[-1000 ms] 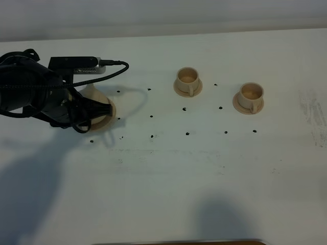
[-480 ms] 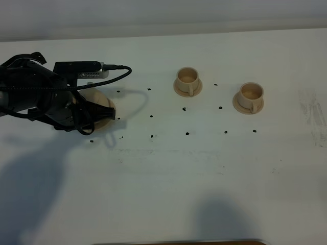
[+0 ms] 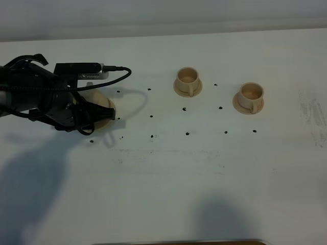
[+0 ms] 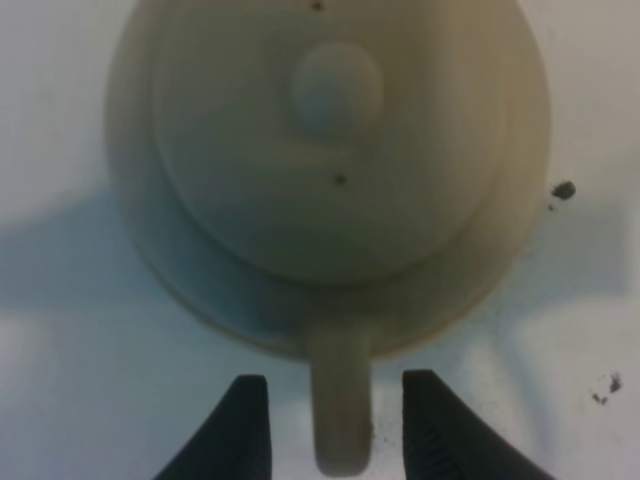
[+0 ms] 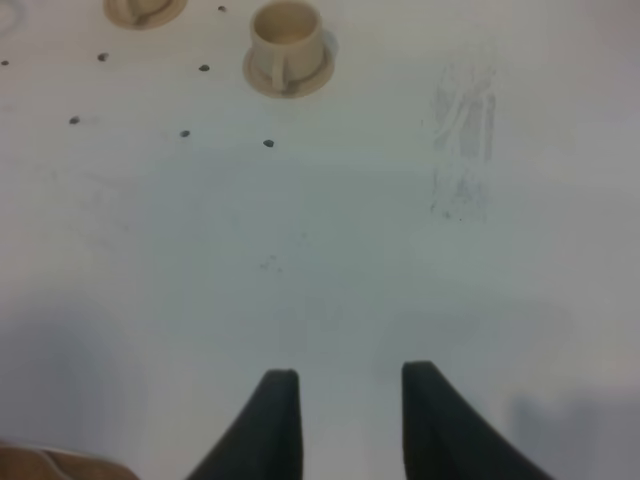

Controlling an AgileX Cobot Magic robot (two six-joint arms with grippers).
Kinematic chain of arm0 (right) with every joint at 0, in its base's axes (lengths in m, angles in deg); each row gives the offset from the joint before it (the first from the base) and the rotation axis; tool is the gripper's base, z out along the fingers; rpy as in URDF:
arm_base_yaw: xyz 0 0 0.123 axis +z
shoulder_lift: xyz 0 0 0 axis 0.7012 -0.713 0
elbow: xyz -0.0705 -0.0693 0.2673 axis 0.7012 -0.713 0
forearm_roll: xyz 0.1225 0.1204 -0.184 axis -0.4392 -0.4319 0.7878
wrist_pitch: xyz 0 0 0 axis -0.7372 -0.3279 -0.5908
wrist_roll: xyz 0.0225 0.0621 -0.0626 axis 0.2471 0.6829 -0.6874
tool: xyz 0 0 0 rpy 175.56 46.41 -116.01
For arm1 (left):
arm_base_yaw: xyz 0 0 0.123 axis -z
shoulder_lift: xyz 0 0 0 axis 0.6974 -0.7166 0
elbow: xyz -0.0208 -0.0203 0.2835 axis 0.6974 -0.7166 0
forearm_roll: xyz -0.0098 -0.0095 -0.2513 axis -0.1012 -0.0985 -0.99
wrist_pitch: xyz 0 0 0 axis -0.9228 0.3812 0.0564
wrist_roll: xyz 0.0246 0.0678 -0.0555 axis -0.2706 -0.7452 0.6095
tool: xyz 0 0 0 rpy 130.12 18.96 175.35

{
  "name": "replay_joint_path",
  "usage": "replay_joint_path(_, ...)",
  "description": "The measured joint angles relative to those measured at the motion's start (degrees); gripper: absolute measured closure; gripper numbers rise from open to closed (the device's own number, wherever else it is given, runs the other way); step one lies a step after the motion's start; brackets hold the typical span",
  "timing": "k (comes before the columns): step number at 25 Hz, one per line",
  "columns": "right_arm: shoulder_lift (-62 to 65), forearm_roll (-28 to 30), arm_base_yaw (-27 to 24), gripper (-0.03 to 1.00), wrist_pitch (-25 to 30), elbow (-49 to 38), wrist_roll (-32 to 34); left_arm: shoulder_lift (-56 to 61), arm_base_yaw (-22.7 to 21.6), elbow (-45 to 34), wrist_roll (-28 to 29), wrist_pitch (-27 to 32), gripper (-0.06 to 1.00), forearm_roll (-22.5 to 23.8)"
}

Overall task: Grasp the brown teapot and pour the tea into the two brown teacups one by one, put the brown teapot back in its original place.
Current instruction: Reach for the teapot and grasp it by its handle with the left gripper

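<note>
Teapot (image 4: pixel 330 150) first: the brown one stands at the left end of the white worktop (image 3: pixel 168 173), right under my left arm, so the high camera catches only a beige sliver of it past the wrist. From the left wrist camera I look down on its knobbed lid, and its loop handle (image 4: pixel 339 350) points straight back at me. It runs in between the two fingers of my left hand (image 4: pixel 336 385). That hand is moderately parted, one finger on each side of the handle with a thin strip of worktop showing on both sides, so I judge it is around the handle but not clamped on it. The pot's long axis, handle to spout, runs straight away from the hand; the spout itself is out of frame. Closing should catch the handle squarely, I think. The two teacups (image 3: pixel 188 80) (image 3: pixel 250 97) sit on their small saucers well off toward my right. My right hand (image 5: pixel 345 372) hangs over bare worktop, fingers narrowly apart and holding nothing, with the nearer cup well ahead of it — the left arm is plainly the one placed for the pot. I can read no brand, label or writing anywhere; only small black dots and grey scuffs mark the worktop.
</note>
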Motion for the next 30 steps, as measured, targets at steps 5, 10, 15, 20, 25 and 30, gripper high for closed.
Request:
replay_joint_path(5,0.0,0.0,0.0,0.73,0.0,0.0,0.0,0.0,-0.1,0.0,0.0,-0.2,0.56,0.1)
replay_joint_path(10,0.0,0.0,0.0,0.73,0.0,0.0,0.0,0.0,-0.1,0.0,0.0,-1.5,0.56,0.1)
replay_joint_path(15,0.0,0.0,0.0,0.73,0.0,0.0,0.0,0.0,-0.1,0.0,0.0,-1.8,0.56,0.1)
replay_joint_path(20,0.0,0.0,0.0,0.73,0.0,0.0,0.0,0.0,-0.1,0.0,0.0,-2.0,0.56,0.1)
replay_joint_path(25,0.0,0.0,0.0,0.73,0.0,0.0,0.0,0.0,-0.1,0.0,0.0,-2.1,0.63,0.1)
replay_joint_path(30,0.0,0.0,0.0,0.73,0.0,0.0,0.0,0.0,-0.1,0.0,-1.0,-1.8,0.78,0.1)
